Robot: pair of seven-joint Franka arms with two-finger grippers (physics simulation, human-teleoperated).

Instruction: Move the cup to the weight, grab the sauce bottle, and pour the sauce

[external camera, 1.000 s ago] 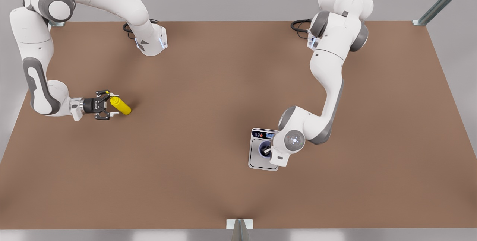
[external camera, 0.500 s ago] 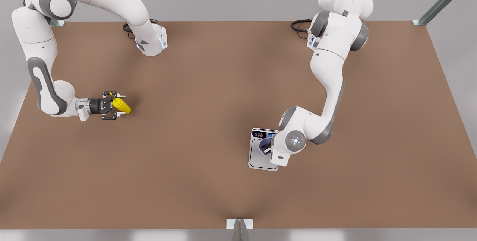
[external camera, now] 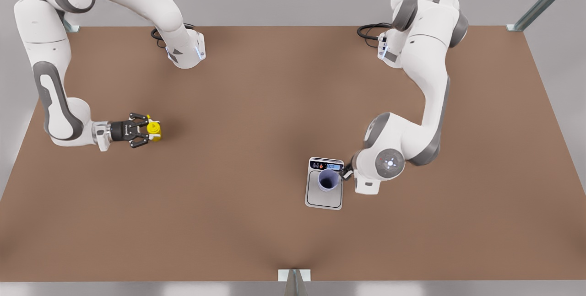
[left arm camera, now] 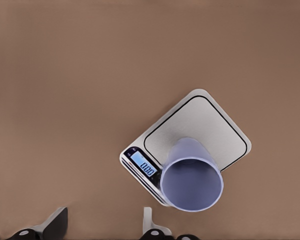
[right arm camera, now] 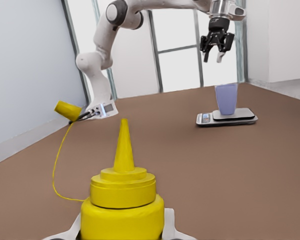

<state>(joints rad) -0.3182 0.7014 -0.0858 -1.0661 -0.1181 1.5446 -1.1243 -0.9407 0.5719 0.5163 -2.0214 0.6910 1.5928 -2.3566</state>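
lavender cup (external camera: pixel 328 180), yellow sauce bottle (external camera: pixel 154 131), brown table (external camera: pixel 247 117)

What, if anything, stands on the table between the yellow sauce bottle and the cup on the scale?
Nothing visible. The sauce bottle, between the right gripper's fingers, and the cup on the weight are separated by bare brown table. The left gripper, open, hangs above the cup.

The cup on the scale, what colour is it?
Pale lavender-purple, darker inside; the cup shows best in the left wrist view.
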